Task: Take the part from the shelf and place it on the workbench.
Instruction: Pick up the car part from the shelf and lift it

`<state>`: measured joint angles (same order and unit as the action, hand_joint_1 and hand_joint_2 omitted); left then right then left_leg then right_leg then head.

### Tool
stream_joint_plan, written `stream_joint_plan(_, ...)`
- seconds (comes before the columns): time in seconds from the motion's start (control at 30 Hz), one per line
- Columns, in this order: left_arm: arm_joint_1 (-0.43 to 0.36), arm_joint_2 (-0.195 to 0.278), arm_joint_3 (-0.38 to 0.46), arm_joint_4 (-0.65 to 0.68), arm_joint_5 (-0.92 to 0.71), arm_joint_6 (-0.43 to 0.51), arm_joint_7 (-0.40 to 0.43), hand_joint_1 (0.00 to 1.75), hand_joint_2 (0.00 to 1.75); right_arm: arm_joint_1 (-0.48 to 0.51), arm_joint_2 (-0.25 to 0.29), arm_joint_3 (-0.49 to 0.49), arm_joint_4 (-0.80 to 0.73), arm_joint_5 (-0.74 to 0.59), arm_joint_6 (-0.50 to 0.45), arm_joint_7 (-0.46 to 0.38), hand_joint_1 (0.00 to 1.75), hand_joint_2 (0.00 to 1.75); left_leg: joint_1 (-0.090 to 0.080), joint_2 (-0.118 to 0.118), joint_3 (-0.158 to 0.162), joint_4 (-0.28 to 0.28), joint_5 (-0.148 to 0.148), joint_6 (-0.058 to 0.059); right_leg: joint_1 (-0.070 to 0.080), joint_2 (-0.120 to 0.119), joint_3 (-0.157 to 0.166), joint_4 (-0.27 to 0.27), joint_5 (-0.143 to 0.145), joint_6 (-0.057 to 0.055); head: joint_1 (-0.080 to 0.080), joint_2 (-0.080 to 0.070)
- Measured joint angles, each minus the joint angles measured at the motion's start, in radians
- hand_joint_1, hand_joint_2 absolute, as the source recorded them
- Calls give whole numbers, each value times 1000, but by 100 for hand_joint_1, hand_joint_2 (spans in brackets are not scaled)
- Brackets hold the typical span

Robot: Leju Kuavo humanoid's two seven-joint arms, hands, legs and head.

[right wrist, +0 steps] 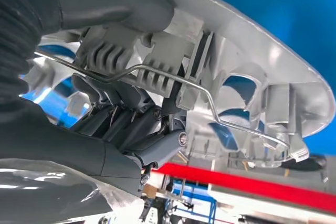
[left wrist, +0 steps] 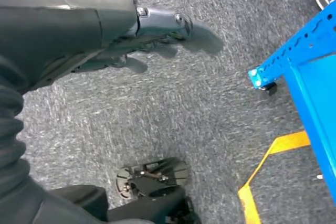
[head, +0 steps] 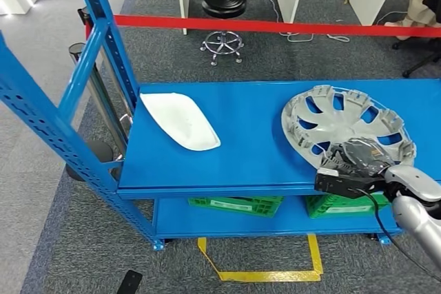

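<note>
My right robot hand (head: pixel 359 160) grips the near rim of the silver wheel cover (head: pixel 343 118), which lies inner side up on the blue shelf (head: pixel 249 142). A white part (head: pixel 179 120) rests well apart, leftward. My left robot hand (left wrist: pixel 158 27) hangs over carpet, fingers extended, holding nothing.
</note>
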<state>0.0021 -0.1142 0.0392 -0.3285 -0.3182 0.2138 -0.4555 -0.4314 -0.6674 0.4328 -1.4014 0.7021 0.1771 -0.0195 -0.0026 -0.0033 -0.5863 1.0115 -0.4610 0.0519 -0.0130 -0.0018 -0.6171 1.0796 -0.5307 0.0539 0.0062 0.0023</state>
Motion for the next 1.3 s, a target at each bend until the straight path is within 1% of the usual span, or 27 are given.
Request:
stream_joint_plan(0.07,-1,-1,3,-1,-2,-1,0,0,175,4,0,-4,-1,2,-3,0,175,175,0,0,0,0,0,2,-2,0,-62,128,-55,7,1,0)
stream_joint_plan(0.1,-1,-2,5,-1,-4,-2,0,0,175,8,0,-4,-1,3,-4,1,175,175,0,0,0,0,-1,2,-3,0,-89,180,-68,11,1,0)
stream_joint_plan(0.13,0,-3,6,-1,-5,-2,0,0,175,13,0,-5,-1,4,-4,1,175,175,1,0,1,1,-1,2,-6,0,-103,201,-64,14,0,0)
stream_joint_plan(0.17,0,-4,7,-1,-6,-2,1,0,175,17,0,-5,-2,6,-5,2,175,175,2,0,2,2,-3,0,-9,0,-97,183,-40,17,1,0)
stream_joint_plan(0.23,0,-5,10,-2,-7,-2,1,0,175,21,0,-8,-5,11,-11,6,175,175,5,-2,3,8,-9,-9,-16,-1,-43,61,28,26,1,0)
stream_joint_plan(0.3,0,-5,13,-4,-9,-1,2,0,175,26,1,-11,-10,19,-24,10,175,175,3,-3,-1,19,-16,-21,-17,-1,8,-39,57,24,3,0)
stream_joint_plan(0.4,2,-5,16,-5,-13,-1,3,0,175,43,3,-13,-15,28,-37,16,175,175,0,-5,-6,25,-18,-31,-14,1,20,-55,53,5,2,0)
stream_joint_plan(0.47,2,-5,17,-5,-14,0,3,0,175,49,3,-16,-19,30,-40,16,175,175,1,-3,-15,50,-39,-40,-16,0,21,-55,52,-8,0,0)
stream_joint_plan(0.5,2,-5,17,-6,-15,0,3,0,175,49,3,-19,-21,31,-41,17,175,175,2,-3,-30,89,-63,-45,-17,0,22,-56,52,-14,-2,0)
stream_joint_plan(0.57,2,-6,17,-6,-16,0,4,0,175,51,3,-23,-25,33,-43,18,175,175,3,-2,-87,218,-125,-49,-15,-1,23,-56,51,-21,-4,0)
stream_joint_plan(0.6,3,-6,18,-6,-16,0,4,0,175,52,3,-24,-26,35,-43,18,175,175,3,-2,-114,275,-144,-49,-13,-1,23,-55,50,-22,-4,0)
stream_joint_plan(0.63,4,-6,18,-6,-16,0,5,0,175,55,3,-24,-27,37,-43,19,175,175,2,-2,-130,307,-147,-47,-11,-1,24,-55,50,-23,-4,0)
stream_joint_plan(0.67,5,-6,18,-6,-16,0,5,0,175,57,4,-25,-28,38,-43,19,175,175,1,-2,-129,299,-129,-42,-8,0,26,-55,49,-24,-4,0)
stream_joint_plan(0.7,5,-6,18,-7,-17,0,6,0,175,59,4,-27,-30,40,-43,20,175,175,0,-2,-112,255,-94,-35,-6,1,28,-55,48,-25,-4,0)
stream_joint_plan(0.77,4,-5,20,-9,-20,0,7,0,175,59,4,-32,-35,46,-44,22,175,175,-6,-2,-59,125,-24,-17,-1,2,31,-55,46,-26,-3,0)
stream_joint_plan(0.8,4,-5,21,-10,-23,0,8,0,175,59,5,-35,-36,48,-44,23,175,175,-9,-2,-39,74,-7,-11,0,2,30,-55,45,-24,-3,0)
stream_joint_plan(0.83,4,-5,22,-11,-25,-1,9,0,175,58,5,-36,-37,51,-45,21,175,175,-12,-2,-29,46,-2,-7,1,2,28,-55,46,-22,-3,0)
stream_joint_plan(0.9,4,-6,24,-12,-30,-1,10,0,175,58,5,-41,-41,59,-46,14,175,175,-13,-3,-24,29,-6,-6,1,1,25,-58,48,-14,-3,0)
stream_joint_plan(0.97,4,-7,30,-14,-36,-3,11,0,175,57,4,-51,-49,69,-50,2,175,175,-9,-2,-20,17,1,-2,-1,0,15,-45,35,-5,-1,0)
stream_joint_plan(1.03,3,-9,36,-15,-40,-6,11,0,175,55,3,-60,-57,78,-60,-7,175,175,-4,-1,-17,8,6,2,-3,1,-25,35,-14,3,3,0)
stream_joint_plan(1.1,3,-11,40,-16,-42,-8,11,0,175,54,3,-63,-61,82,-68,-12,175,175,-4,-1,-17,8,6,4,-6,1,-85,164,-68,10,4,0)
stream_joint_plan(1.13,3,-12,41,-16,-43,-9,11,0,175,55,3,-63,-62,83,-70,-13,175,175,-3,-1,-17,8,5,4,-7,0,-104,204,-76,14,4,0)
stream_joint_plan(1.17,3,-13,42,-16,-44,-9,11,0,175,55,4,-64,-64,86,-71,-14,175,175,-3,-1,-16,9,5,4,-9,0,-107,209,-65,17,4,0)
stream_joint_plan(1.2,4,-14,43,-16,-46,-10,11,0,175,56,4,-65,-66,91,-73,-14,175,175,-1,-2,-15,9,4,2,-11,0,-89,172,-36,19,4,0)
stream_joint_plan(1.23,4,-15,43,-16,-47,-10,11,0,175,56,4,-66,-69,98,-77,-14,175,175,0,-3,-14,11,2,-1,-15,-1,-57,106,1,23,4,0)
stream_joint_plan(1.27,4,-15,45,-17,-50,-11,11,0,175,55,5,-67,-72,107,-84,-14,175,175,-1,-4,-15,14,0,-6,-16,-2,-21,40,27,26,4,0)
stream_joint_plan(1.3,4,-15,46,-18,-52,-11,12,0,175,54,6,-68,-75,118,-93,-14,175,175,-2,-5,-18,20,-2,-11,-17,-2,7,-13,42,24,5,0)
